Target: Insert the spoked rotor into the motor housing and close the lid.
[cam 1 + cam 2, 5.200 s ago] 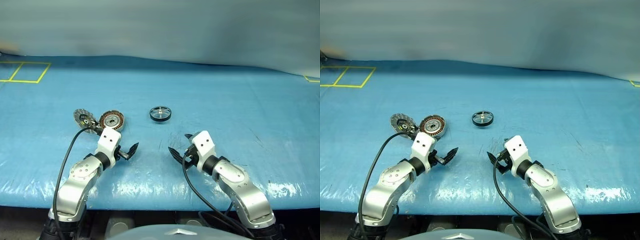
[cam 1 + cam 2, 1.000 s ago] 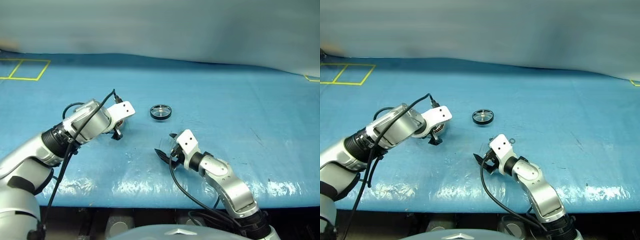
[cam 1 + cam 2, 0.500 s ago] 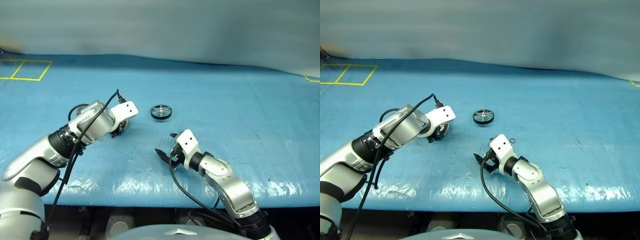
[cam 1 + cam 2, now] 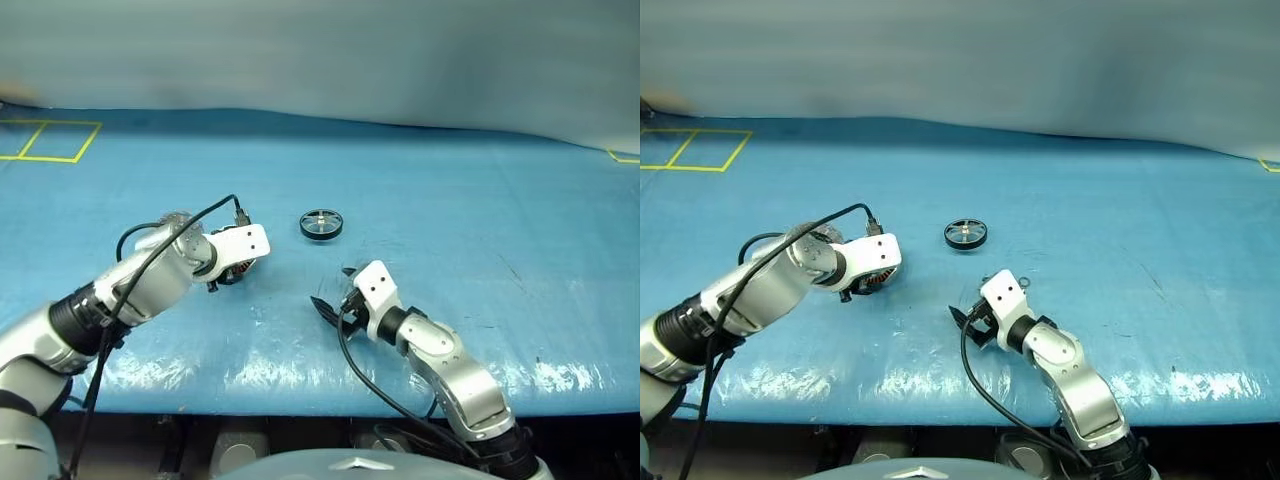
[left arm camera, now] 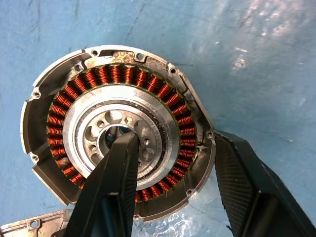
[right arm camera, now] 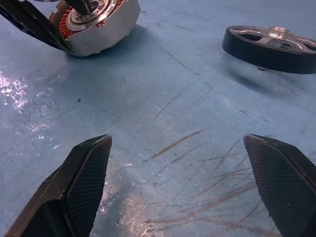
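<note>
Ahead of the right gripper (image 4: 331, 308), whose jaws gape empty, the round black spoked rotor (image 4: 321, 224) lies on glossy blue sheeting (image 4: 450, 210). Between the left gripper's (image 5: 173, 163) textured black fingers, the grey metal motor housing (image 5: 116, 131) is clamped: one finger in its silver centre, one outside the copper-wound rim.

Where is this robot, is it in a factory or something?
Probably a robot test workbench, not a home: a blue plastic-covered table with yellow tape squares, and motor parts laid out, a copper-wound motor housing and a spoked rotor.
</note>
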